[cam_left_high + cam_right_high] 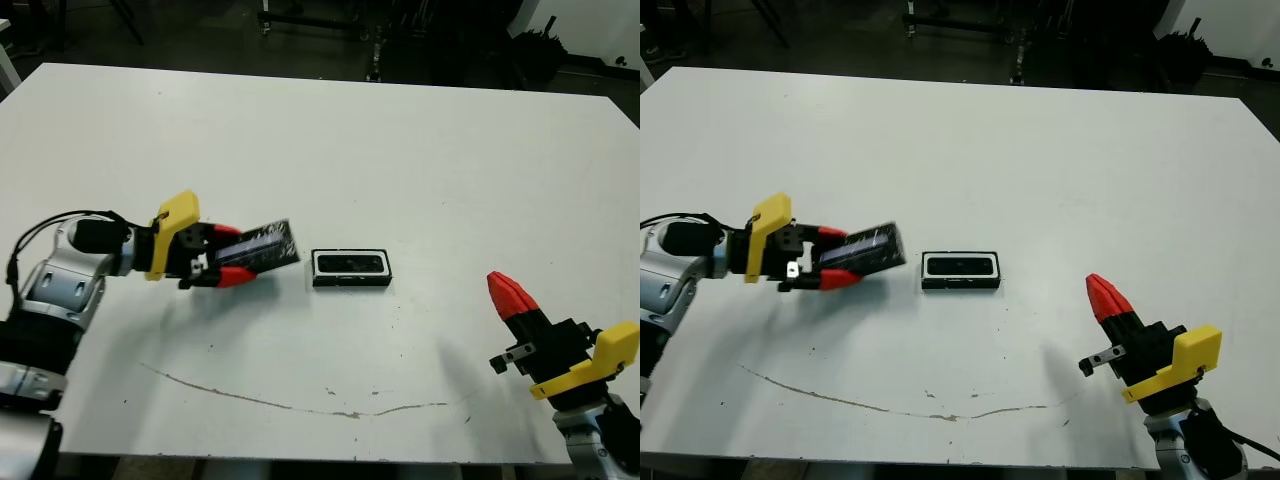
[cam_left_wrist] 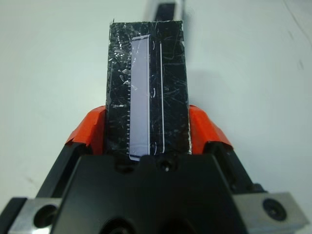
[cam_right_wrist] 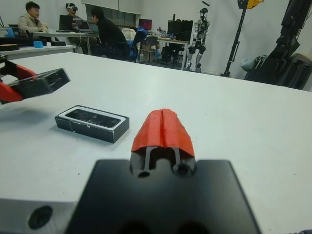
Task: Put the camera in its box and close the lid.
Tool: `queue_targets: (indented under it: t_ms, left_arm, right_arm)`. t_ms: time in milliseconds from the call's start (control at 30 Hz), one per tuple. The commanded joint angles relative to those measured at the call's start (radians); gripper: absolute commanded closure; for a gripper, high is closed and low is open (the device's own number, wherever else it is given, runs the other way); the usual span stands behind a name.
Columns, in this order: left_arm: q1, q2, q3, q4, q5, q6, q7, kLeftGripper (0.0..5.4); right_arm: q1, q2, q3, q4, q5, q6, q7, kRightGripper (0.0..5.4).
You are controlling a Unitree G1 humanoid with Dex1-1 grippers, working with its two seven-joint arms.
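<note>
The left gripper (image 1: 228, 262) clamps the glossy black slab lid (image 1: 262, 246) just beside the shallow white-lined box (image 1: 351, 268), where the slim black camera (image 1: 350, 263) lies. Tilted, the lid could catch a wall. The right gripper (image 1: 508, 293) is pinched empty.

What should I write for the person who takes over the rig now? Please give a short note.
Left gripper: shut on the lid, held off the table, left of the box.
Right gripper: shut, empty, near the table's front right.
Camera: lying inside the box at the table's middle.
Done: camera in box, lid picked up.
Left: put the lid on the box.
</note>
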Motion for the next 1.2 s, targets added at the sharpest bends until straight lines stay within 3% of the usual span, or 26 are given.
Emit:
queue_targets:
  t_ms: [33, 533, 1200]
  left_arm:
    - [-0.025, -0.018, -0.031, -0.017, 0.028, 0.073, 0.038, 2.24]
    - [-0.113, -0.089, -0.173, 0.132, 0.154, 0.001, 0.036, 2.24]
    - [-0.134, -0.163, -0.180, 0.223, 0.118, -0.038, -0.050, 2.24]
  right_arm:
    - [0.010, -0.003, 0.000, 0.001, 0.002, 0.003, -0.006, 5.40]
    - [0.015, -0.002, 0.009, 0.004, -0.007, -0.007, -0.008, 5.40]
    - [0.018, 0.002, 0.010, 0.015, 0.005, -0.017, -0.002, 5.40]
